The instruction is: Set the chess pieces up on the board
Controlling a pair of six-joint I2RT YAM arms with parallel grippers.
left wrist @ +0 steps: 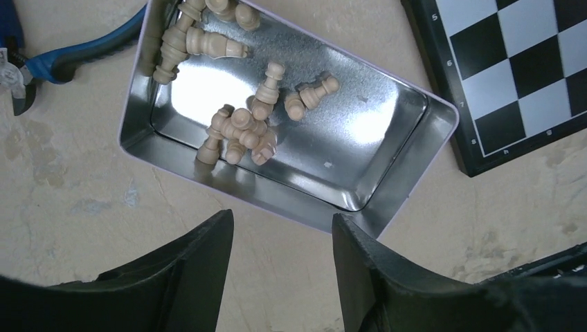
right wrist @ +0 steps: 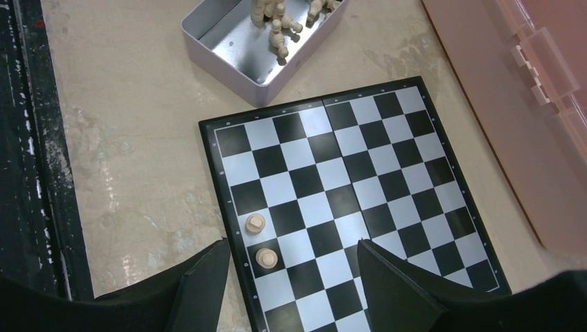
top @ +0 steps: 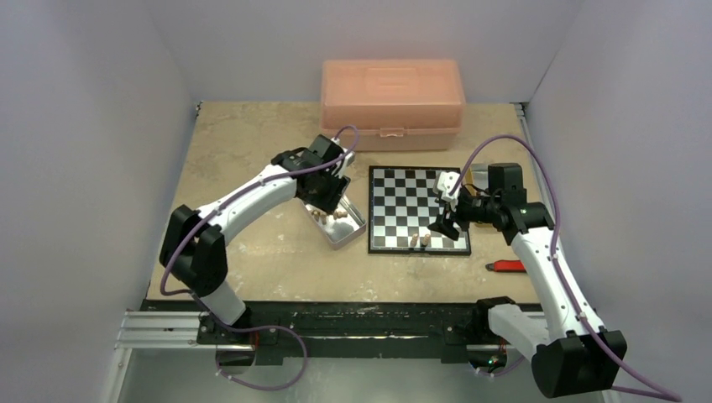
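Matt wooden chess pieces lie in a glossy metal tin.

From the left wrist, the tin loses its far corner at the top edge, together with some of the chess pieces in it. The board shows only one corner there, and the blue-handled pliers are cut at the left edge. From the right wrist, the pink box runs out of the right edge, and the two pieces on the board are seen straight from above, so I cannot tell their kind. From overhead, the right arm hides one end of a red-handled tool.
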